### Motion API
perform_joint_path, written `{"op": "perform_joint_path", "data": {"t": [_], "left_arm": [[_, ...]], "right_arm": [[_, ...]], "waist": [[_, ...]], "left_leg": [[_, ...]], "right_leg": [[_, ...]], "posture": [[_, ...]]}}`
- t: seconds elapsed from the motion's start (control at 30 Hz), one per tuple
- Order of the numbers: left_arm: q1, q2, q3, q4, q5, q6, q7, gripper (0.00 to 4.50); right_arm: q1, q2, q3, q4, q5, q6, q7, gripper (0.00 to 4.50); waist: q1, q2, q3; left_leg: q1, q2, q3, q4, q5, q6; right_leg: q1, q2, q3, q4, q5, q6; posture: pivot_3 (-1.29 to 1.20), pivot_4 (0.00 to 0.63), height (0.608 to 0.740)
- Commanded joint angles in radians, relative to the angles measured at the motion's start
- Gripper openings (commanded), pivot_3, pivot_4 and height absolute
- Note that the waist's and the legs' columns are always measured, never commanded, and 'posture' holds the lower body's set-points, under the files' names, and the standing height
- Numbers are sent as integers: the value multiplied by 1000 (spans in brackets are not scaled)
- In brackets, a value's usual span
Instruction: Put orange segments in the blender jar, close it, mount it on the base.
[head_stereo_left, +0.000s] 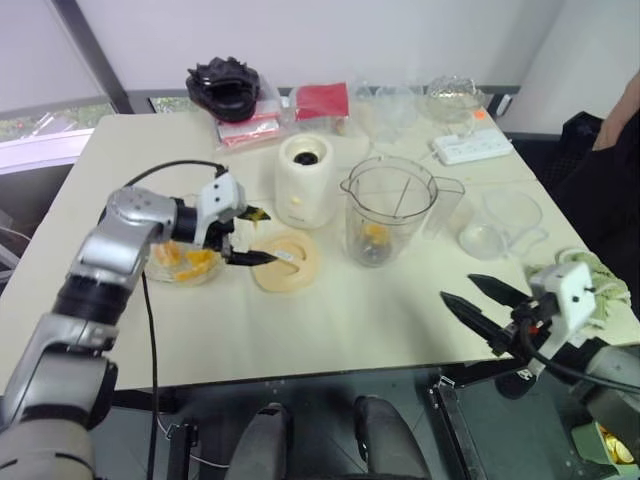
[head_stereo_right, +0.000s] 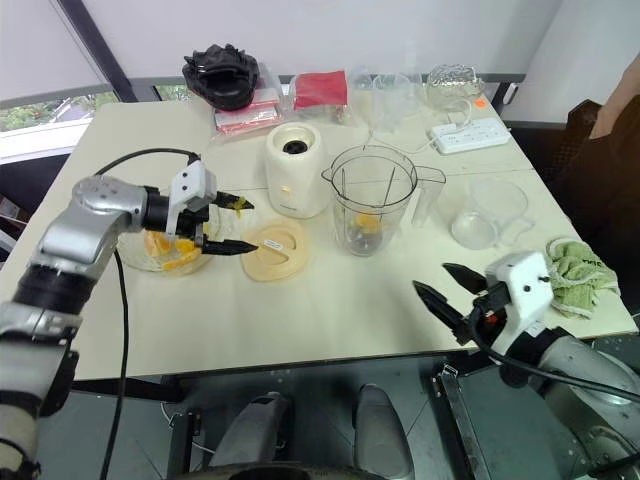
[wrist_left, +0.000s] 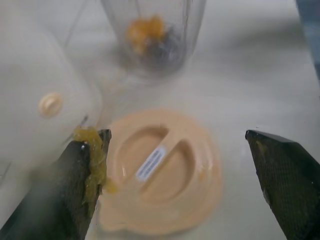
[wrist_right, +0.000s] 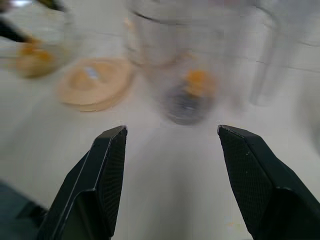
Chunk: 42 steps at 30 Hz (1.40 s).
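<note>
Tabletop scene, seen from the robot's head. Blender jar (head_stereo_left: 388, 212), clear with a side handle, stands upright near the middle of the cream table (head_stereo_left: 330, 320); one or two orange segments (head_stereo_left: 375, 234) lie at its bottom by the dark blade, and its mouth is uncovered. Base (head_stereo_left: 304, 181), cream-white with a black socket on top, stands just beside the jar on the robot's left, apart from it. Flat pale-yellow lid (head_stereo_left: 288, 262) lies on the table in front of the base, its label facing up.

Left gripper (head_stereo_left: 252, 236) hangs over the gap between the lid and a shallow glass bowl (head_stereo_left: 182, 266) that holds further segments. Its fingers are spread wide and clasp nothing between them; a scrap of orange pulp (wrist_left: 92, 155) clings to the tip of one finger, as the left wrist view shows.

Right gripper (head_stereo_left: 478, 301) hovers above the near right edge of the table, well apart from the jar, fingers parted and empty; the right wrist view looks toward the jar between them.

Far side of the table: a black object (head_stereo_left: 224, 86), red packets (head_stereo_left: 320, 101), clear cups (head_stereo_left: 392, 108) and a white power strip (head_stereo_left: 471, 147). A clear measuring jug (head_stereo_left: 502, 224) rests right of the jar, and a green cloth (head_stereo_right: 578, 264) lies at the right edge.
</note>
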Motion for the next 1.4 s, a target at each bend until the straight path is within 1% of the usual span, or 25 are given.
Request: {"op": "perform_joint_path", "data": {"t": [0.03,0.1,0.2,0.3,0.4,0.57,0.77,1.1,1.3,1.4], "left_arm": [[-119,-40,-44,245,100,-186,-94,4500],[-189,-77,-77,403,172,-302,-98,4500],[-259,-121,-106,574,254,-427,-91,4500],[-290,-153,-130,674,333,-536,-54,4500],[-302,-179,-135,728,387,-601,0,4500],[-318,-213,-116,774,443,-633,96,4500],[-332,-229,-99,795,474,-630,150,4500],[-316,-273,-125,814,564,-636,269,4500],[-306,-292,-134,819,607,-651,291,4500],[-300,-309,-140,821,617,-656,234,4500]], "right_arm": [[-84,-37,42,-66,67,34,-52,3000],[-135,-40,77,-68,61,37,-77,3000],[-182,-33,119,-77,66,50,-122,3000],[-194,-30,141,-90,67,55,-154,3000],[-188,-26,153,-108,71,59,-187,3000],[-173,-15,171,-142,81,60,-242,3000],[-162,-7,197,-175,94,59,-304,3000],[-142,-33,202,-176,112,40,-356,3000],[-130,-56,207,-176,133,20,-388,3000],[-119,-63,202,-176,138,17,-404,3000]], "waist": [[6,-1,0],[10,-2,0],[15,-5,2],[16,-7,3],[16,-8,3],[16,-9,3],[13,-9,3],[15,-10,2],[13,-10,2],[15,-10,2]], "left_leg": [[0,0,0,0,0,0],[-1,0,0,-1,-1,1],[-3,-1,0,-1,-2,3],[-4,-1,-1,-1,-3,4],[-4,-1,-1,-1,-3,4],[-3,-1,-2,0,-3,4],[-3,-1,-1,0,-3,4],[-3,-1,-1,1,-3,4],[-3,-1,-2,1,-3,4],[-2,-1,-1,0,-3,4]], "right_leg": [[0,0,0,-1,1,-1],[0,0,0,-2,2,-2],[-2,-1,0,-2,3,3],[-2,-1,-1,-2,3,4],[-2,-2,-1,-2,3,4],[-2,-1,-1,-1,3,4],[-2,-1,-1,0,3,4],[-2,-1,-1,0,3,4],[-2,-1,-1,0,3,4],[-2,-1,-1,1,3,4]], "posture": [[0,150,740],[0,150,740],[0,150,740],[0,150,740],[0,150,740],[0,150,740],[0,150,740],[0,150,740],[0,150,740],[0,150,740]]}}
